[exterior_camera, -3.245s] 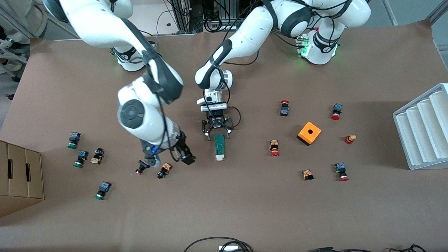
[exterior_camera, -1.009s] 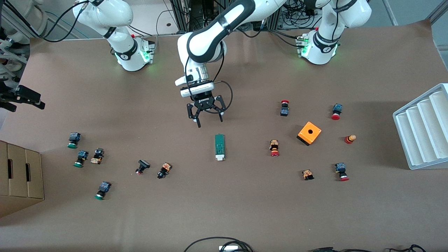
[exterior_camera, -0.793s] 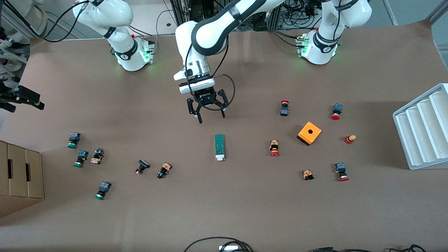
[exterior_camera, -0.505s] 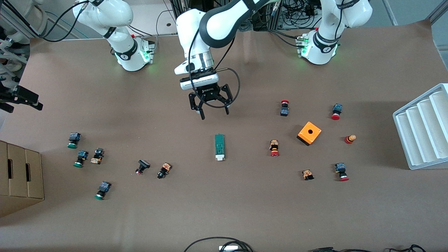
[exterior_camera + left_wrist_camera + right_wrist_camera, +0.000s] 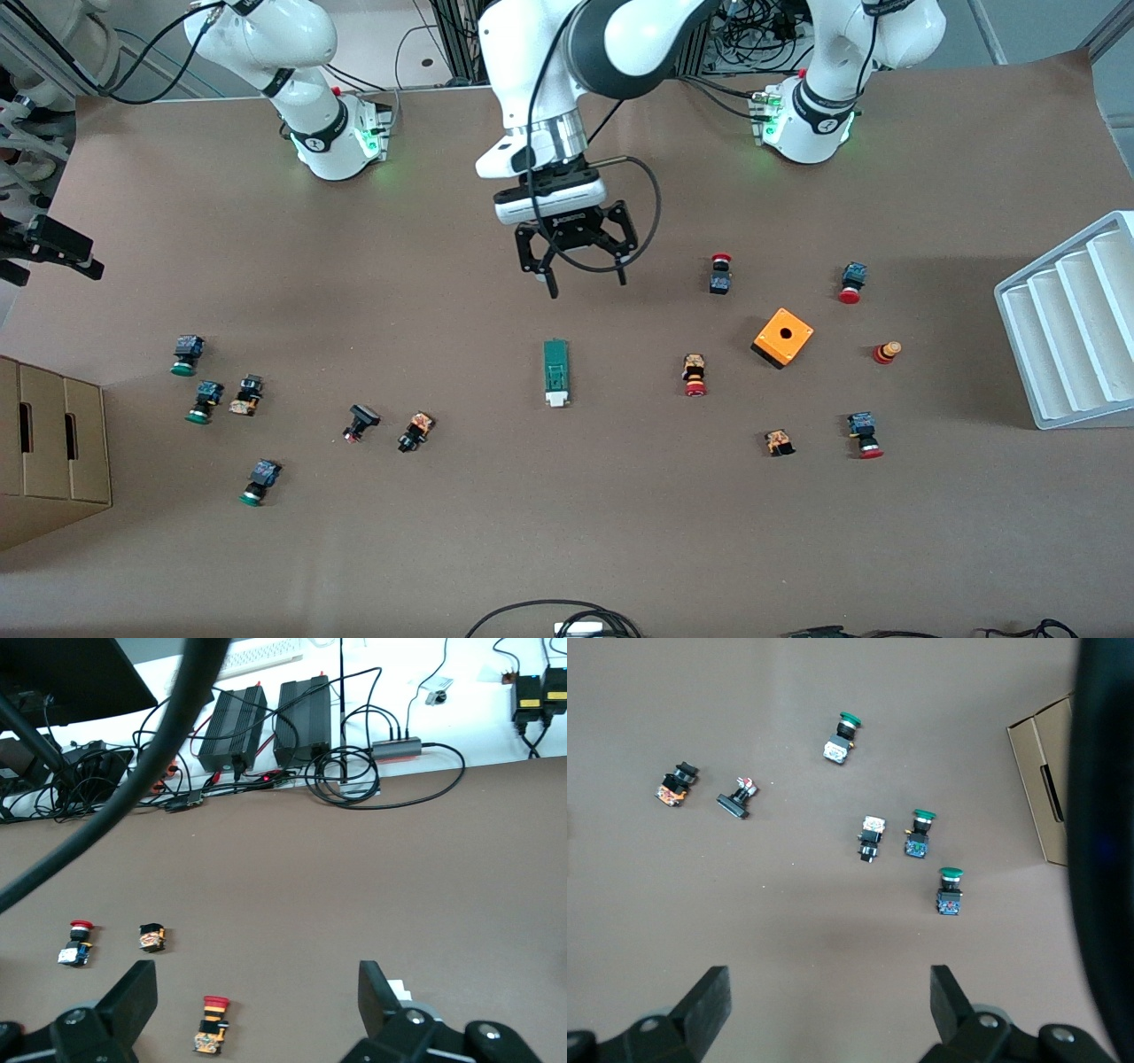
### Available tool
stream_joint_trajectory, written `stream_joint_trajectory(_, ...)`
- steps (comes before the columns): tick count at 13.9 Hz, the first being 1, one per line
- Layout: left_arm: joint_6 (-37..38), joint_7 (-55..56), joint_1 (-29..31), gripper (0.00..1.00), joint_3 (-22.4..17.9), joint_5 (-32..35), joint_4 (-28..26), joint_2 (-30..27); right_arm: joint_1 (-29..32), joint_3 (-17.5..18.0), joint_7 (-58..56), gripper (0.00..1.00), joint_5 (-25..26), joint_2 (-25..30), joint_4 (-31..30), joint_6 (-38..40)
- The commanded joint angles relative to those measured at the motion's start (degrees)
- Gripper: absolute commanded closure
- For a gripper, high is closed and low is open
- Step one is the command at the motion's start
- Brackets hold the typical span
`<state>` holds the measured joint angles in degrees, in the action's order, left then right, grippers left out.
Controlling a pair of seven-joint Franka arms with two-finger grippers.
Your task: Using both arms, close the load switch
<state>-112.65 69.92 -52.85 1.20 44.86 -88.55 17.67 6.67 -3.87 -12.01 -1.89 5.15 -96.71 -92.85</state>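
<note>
While neither arm touches it, the load switch [image 5: 555, 373] lies flat at mid-tabletop [image 5: 567, 532] in the front view, its white block at the end nearer the camera. The left end effector [image 5: 580, 275] hangs at about 1 o'clock from the switch, fingers spread wide and empty. The right end effector [image 5: 53, 248] sits at the tabletop's edge near 9 o'clock, by the cardboard box [image 5: 53, 452]; that arm waits. The switch appears already worked or not yet engaged; which, the frames do not settle.

Left wrist view: the left end effector [image 5: 257, 992] is wide open, nothing between its fingers; a red-capped push-button [image 5: 211, 1028] lies below.

Right wrist view: the right end effector [image 5: 828, 997] is likewise fully open and empty over green-capped push-buttons [image 5: 921, 835].

Any further action on the switch calls for an arm returning to it.
</note>
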Motion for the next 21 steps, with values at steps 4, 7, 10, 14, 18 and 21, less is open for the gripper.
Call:
stream_joint_trajectory(4,3.6,-9.1,9.4,0.0,0.6,-9.2,-2.0,-7.6,0.2,-0.2,0.0,0.0,-1.0,-0.2,0.7,-0.3)
stream_joint_trajectory(7,5.0,-18.3,15.1,0.0,0.6,-14.4,-1.9,-9.8,0.3,-0.2,-0.5,0.0,-1.0,-0.2,0.7,-0.2)
stream_joint_trajectory(10,7.2,-27.3,20.7,0.0,0.6,-18.9,-1.6,-11.8,0.3,-0.2,-0.5,0.0,-1.0,-0.2,0.7,-0.3)
stream_joint_trajectory(14,7.3,-32.3,28.2,0.0,0.3,-27.0,0.0,-12.6,0.3,-0.3,-0.5,0.0,-1.0,-0.7,0.7,-0.3)
stream_joint_trajectory(18,8.7,-32.7,34.0,0.0,0.3,-31.4,0.0,-13.1,0.1,-0.2,-0.6,0.0,-0.9,-0.7,0.7,-0.2)
stream_joint_trajectory(21,8.7,-32.7,36.3,0.0,0.3,-33.2,0.0,-13.2,-0.1,-0.2,-0.6,0.0,-0.5,-0.7,0.7,-0.1)
